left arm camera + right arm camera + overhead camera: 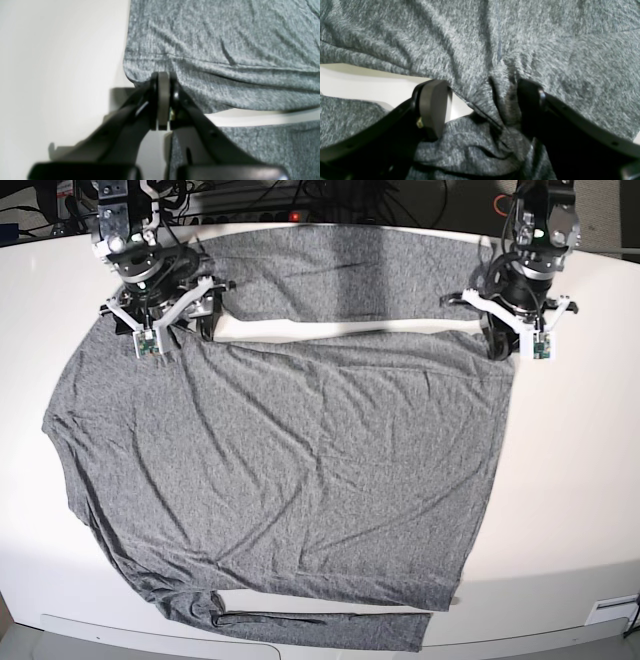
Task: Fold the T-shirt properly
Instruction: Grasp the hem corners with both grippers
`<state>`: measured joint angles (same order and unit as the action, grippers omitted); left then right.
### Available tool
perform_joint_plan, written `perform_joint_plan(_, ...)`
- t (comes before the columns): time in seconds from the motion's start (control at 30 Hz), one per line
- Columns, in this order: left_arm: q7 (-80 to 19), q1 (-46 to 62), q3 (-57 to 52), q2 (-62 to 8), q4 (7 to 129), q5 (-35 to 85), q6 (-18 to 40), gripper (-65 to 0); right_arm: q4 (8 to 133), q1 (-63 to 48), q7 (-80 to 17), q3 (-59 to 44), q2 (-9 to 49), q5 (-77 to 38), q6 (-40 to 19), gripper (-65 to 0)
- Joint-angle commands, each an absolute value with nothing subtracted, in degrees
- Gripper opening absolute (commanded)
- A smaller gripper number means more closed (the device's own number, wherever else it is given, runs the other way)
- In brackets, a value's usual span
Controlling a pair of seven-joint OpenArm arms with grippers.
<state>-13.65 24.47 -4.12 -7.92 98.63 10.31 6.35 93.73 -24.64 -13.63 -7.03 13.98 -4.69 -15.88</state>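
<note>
The T-shirt (280, 480) lies spread flat on a white table (570, 480) and covers most of it. One long sleeve lies along the far edge, separated from the body by a narrow strip of bare table, and the other sleeve lies along the near edge. The fabric is grey, thin and full of small wrinkles. The table top is smooth and pale, with a rounded near edge. Behind the far edge there are dark cables and some equipment, but they are too dim to tell more.

The left gripper (163, 75) stands at the far right corner of the shirt body. Its jaws are pressed together on the hem, so it pinches the T-shirt there. The right gripper (482, 100) is at the far left, near the shoulder. Its jaws are spread wide, with a raised fold of the fabric between them, and it holds nothing.
</note>
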Motion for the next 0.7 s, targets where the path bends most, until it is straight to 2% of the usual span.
perform_joint_plan(0.0, -11.9, 24.4, -4.3, -8.3, 99.7, 10.5, 6.4, -65.0, 94.3, -24.6, -13.0, -7.2, 14.4, -4.5, -15.8, -25.9)
perform_joint_plan(0.37, -11.9, 24.5, -4.3, -8.3, 99.7, 10.5, 6.4, -65.0, 94.4, -24.6, -13.1, -7.2, 14.4, -4.6, -15.8, -52.8)
perform_joint_plan(0.47, -11.9, 24.4, -4.3, -8.3, 99.7, 10.5, 6.4, -65.0, 94.4, -24.6, -13.1, -7.2, 14.4, -4.6, -15.8, -63.2)
perform_joint_plan(0.5, -11.9, 24.4, -4.3, -8.3, 99.7, 10.5, 6.4, -65.0, 94.4, -24.6, -13.1, -7.2, 14.4, -4.6, -15.8, -65.0)
perform_joint_plan(0.67, -11.9, 24.4, -4.3, -8.3, 99.7, 10.5, 6.4, -65.0, 94.4, -24.6, -13.2, -7.2, 14.5, -4.6, -15.8, -65.0)
